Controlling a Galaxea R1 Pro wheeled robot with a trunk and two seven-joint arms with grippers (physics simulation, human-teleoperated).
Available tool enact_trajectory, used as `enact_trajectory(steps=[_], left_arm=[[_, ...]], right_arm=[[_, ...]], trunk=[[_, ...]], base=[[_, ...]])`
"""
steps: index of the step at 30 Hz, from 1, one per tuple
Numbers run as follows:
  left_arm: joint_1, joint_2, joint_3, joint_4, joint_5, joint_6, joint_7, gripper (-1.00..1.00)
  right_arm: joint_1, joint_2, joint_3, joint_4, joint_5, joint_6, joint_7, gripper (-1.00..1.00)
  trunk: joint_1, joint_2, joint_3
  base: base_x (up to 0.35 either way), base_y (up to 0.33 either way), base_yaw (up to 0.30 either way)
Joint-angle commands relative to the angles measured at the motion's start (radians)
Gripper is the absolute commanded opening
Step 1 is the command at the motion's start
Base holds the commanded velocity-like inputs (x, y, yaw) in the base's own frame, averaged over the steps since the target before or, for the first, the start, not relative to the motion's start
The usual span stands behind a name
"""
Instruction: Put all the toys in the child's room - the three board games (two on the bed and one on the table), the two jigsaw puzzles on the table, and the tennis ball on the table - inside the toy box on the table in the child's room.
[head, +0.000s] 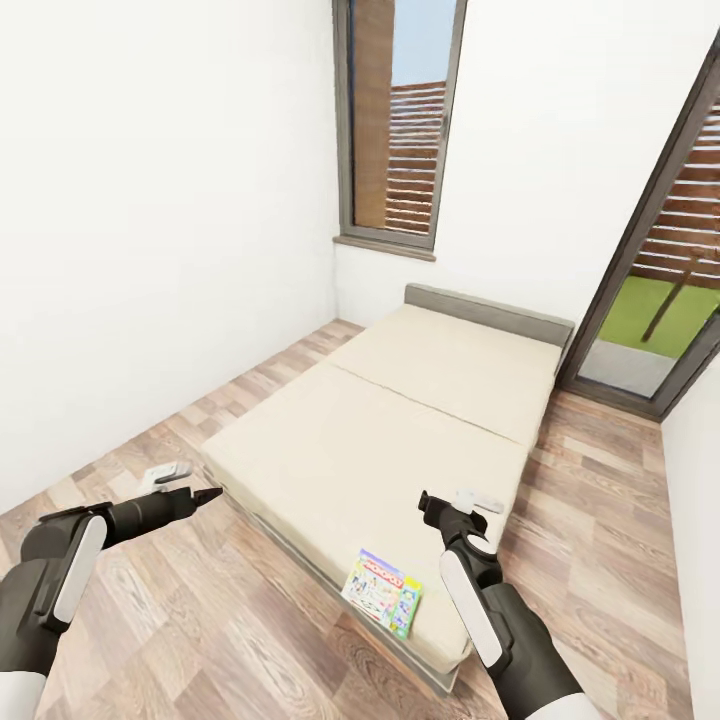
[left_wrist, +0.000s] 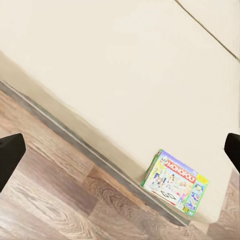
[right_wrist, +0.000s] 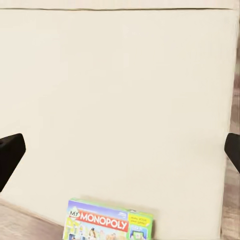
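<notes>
A colourful Monopoly board game lies flat on the near corner of the beige bed. The same box, the board game, appears by the mattress edge in the left wrist view, and the board game sits low in the right wrist view. My left gripper hangs open over the wooden floor, left of the bed's near edge. My right gripper is open above the mattress, a little beyond and to the right of the game. Nothing is between either pair of fingers.
The bed has a grey headboard at its far end, below a tall window. A glass door stands at the right. A white wall runs along the left. Strips of wooden floor flank the bed.
</notes>
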Motion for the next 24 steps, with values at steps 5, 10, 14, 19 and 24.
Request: enact_trajectory(steps=[5,10,14,19,24], left_arm=[[-0.001,0.0,0.0,-0.001,0.0,0.006,-0.004,1.0],[-0.001,0.0,0.002,-0.001,0.0,0.007,-0.004,1.0],[-0.001,0.0,0.001,-0.001,0.0,0.006,-0.005,1.0],[-0.001,0.0,0.003,-0.002,0.0,0.007,-0.004,1.0],[-0.001,0.0,0.002,-0.002,0.0,0.007,-0.004,1.0]], right_arm=[[-0.001,0.0,0.002,-0.001,-0.006,0.004,-0.008,1.0],[-0.001,0.001,0.001,-0.001,-0.006,0.004,-0.008,1.0],[-0.001,-0.001,0.001,-0.001,-0.006,0.005,-0.008,1.0],[-0.001,0.0,0.001,-0.001,-0.006,0.004,-0.009,1.0],[-0.001,-0.001,0.0,-0.001,-0.006,0.005,-0.009,1.0]], trunk=[[0.001,-0.002,0.001],[0.001,-0.002,0.003],[0.001,-0.002,0.005],[0.001,-0.002,0.007],[0.001,-0.002,0.01]], base=[[0.0,0.066,-0.279],[0.0,0.191,-0.279],[0.0,0.056,-0.279],[0.0,0.063,-0.279],[0.0,0.195,-0.279]])
